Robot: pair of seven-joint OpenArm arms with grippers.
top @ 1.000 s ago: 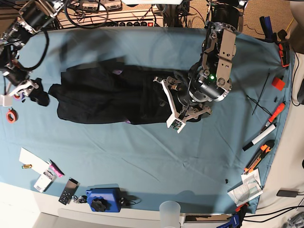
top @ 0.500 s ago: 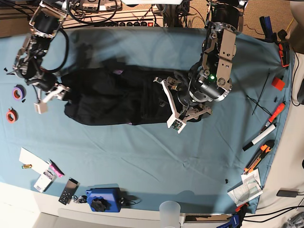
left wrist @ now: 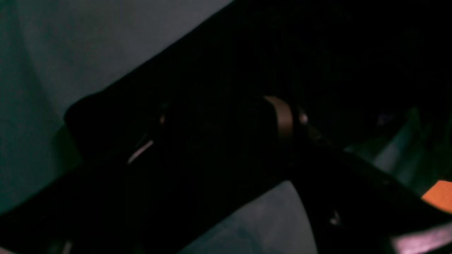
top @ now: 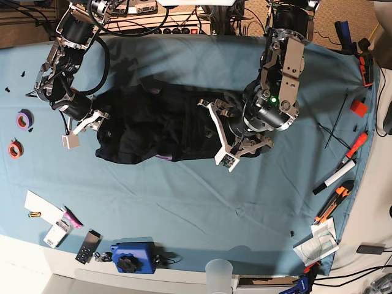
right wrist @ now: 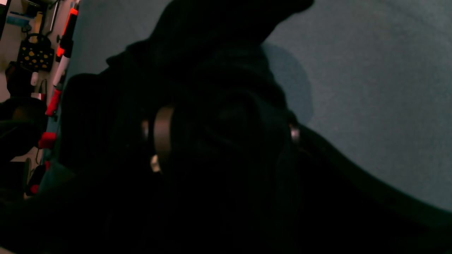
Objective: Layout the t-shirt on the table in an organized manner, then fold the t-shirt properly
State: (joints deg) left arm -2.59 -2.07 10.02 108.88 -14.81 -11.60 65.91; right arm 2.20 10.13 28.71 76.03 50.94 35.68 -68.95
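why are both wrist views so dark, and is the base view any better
Left wrist view: black t-shirt fabric sits against the lens, underexposed and soft, with table visible mostly at upper left. Right wrist view: the same, murky, with a soft shadow on the cloth. Base view: evenly lit and sharp, though the shirt's folds merge into black.

The t-shirt (top: 162,125) is black, with small purple patches showing at its upper and lower edges. It lies on the table (top: 184,202), which is covered in light blue cloth with white edges. Left of the t-shirt sit a purple tape roll (top: 23,119) and an orange-red one (top: 15,149). Far right of the t-shirt lie an orange-and-black cutter (top: 334,204) and a white marker (top: 335,176).
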